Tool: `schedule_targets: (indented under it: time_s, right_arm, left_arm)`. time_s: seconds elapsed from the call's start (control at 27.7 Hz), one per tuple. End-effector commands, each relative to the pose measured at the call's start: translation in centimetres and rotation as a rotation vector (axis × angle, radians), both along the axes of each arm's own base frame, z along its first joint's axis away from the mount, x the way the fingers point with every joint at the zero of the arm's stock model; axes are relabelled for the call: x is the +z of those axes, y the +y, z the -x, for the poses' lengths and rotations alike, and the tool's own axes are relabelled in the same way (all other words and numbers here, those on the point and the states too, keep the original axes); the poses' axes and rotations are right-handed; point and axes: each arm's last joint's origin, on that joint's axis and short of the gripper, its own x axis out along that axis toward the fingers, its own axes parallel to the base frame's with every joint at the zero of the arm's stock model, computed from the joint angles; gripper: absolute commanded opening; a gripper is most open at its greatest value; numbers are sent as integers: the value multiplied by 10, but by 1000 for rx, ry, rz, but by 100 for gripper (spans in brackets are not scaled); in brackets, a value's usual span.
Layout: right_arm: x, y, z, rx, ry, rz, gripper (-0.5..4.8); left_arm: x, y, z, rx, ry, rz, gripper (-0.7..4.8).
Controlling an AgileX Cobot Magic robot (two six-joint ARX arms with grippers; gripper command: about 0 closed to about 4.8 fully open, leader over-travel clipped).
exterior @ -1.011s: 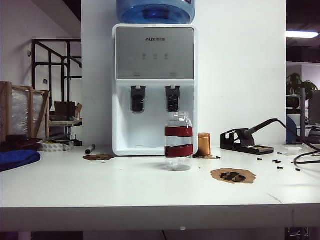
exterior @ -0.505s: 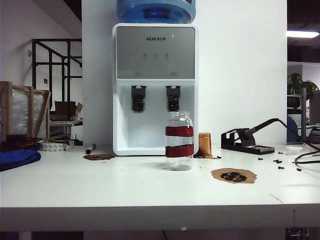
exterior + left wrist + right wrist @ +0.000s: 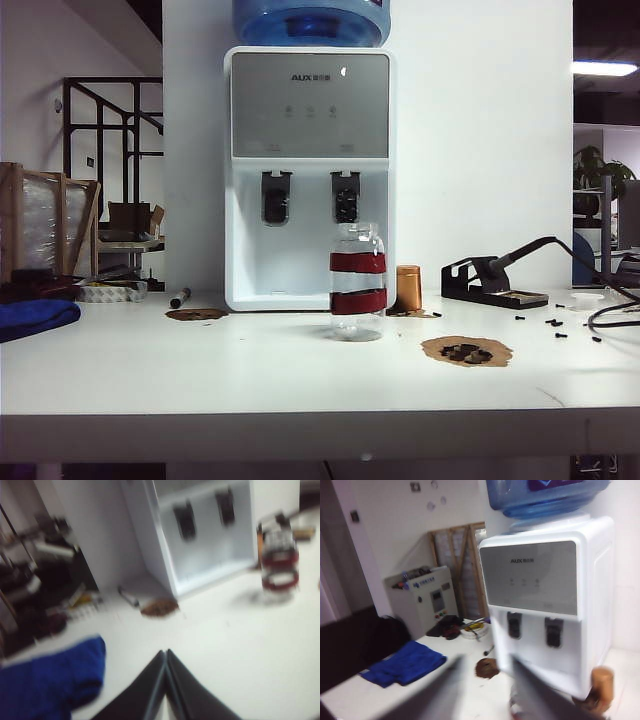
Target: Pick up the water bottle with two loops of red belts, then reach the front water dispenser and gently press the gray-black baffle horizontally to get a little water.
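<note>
The water bottle (image 3: pixel 357 282) stands upright, ungrasped, just before the water dispenser (image 3: pixel 309 180), below its right-hand gray-black baffle (image 3: pixel 345 197). The right gripper (image 3: pixel 485 687), fingers parted and empty, is well short of it; the left gripper (image 3: pixel 165 672) is pressed closed, far off. Recommended: centre the bottle between the parted fingers, clamp on a red band.

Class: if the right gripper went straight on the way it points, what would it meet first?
Probably the water dispenser: the right gripper, jaws apart, points at its lower front. Motion blur makes depth uncertain.

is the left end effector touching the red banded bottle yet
Apart. The left wrist view shows the left end effector shut over bare table, with the water bottle standing far off beside the water dispenser.
</note>
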Motion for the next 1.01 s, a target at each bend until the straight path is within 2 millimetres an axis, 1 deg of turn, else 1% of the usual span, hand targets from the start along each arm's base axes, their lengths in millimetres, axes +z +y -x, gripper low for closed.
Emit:
schedule_targets:
  time_s: [0.04, 0.14, 0.22, 0.29, 0.32, 0.36, 0.4, 0.43, 0.58, 0.69, 0.83, 1.01]
  right_arm:
    - [6, 2, -13, -17, -116, 36, 479]
    - [6, 3, -21, -10, -141, 42, 479]
    - [-3, 8, -30, 0, -153, 78, 479]
    - [-25, 17, -36, 41, -157, 82, 479]
    - [-42, 21, -37, 37, -141, 83, 479]
    - [-55, 23, -37, 46, -124, 83, 479]
    - [-75, 27, -37, 69, -86, 74, 479]
    - [-87, 29, -36, 79, -71, 75, 479]
    - [-118, 31, -34, 95, -33, 90, 479]
    - [-130, 33, -37, 107, -14, 93, 479]
    - [-138, 37, -48, 106, -29, 79, 479]
    - [-150, 42, -62, 44, -22, 65, 479]
  left_arm:
    - [13, -1, 2, -23, -9, -2, -5]
    - [24, -1, 2, -50, 52, -1, -5]
    - [33, -2, -2, -77, 142, -1, -5]
    - [41, -4, -6, -108, 187, 4, -5]
    - [46, -5, -7, -144, 219, 16, -5]
    - [50, -6, -7, -169, 252, 39, -5]
    - [54, -7, -6, -203, 301, 92, -5]
    - [56, -7, -5, -219, 314, 112, -5]
    - [63, -8, -3, -228, 303, 143, -4]
    - [65, -8, -3, -221, 310, 179, -4]
    - [71, -8, -2, -232, 283, 184, -5]
    - [77, -8, -2, -237, 246, 189, -5]
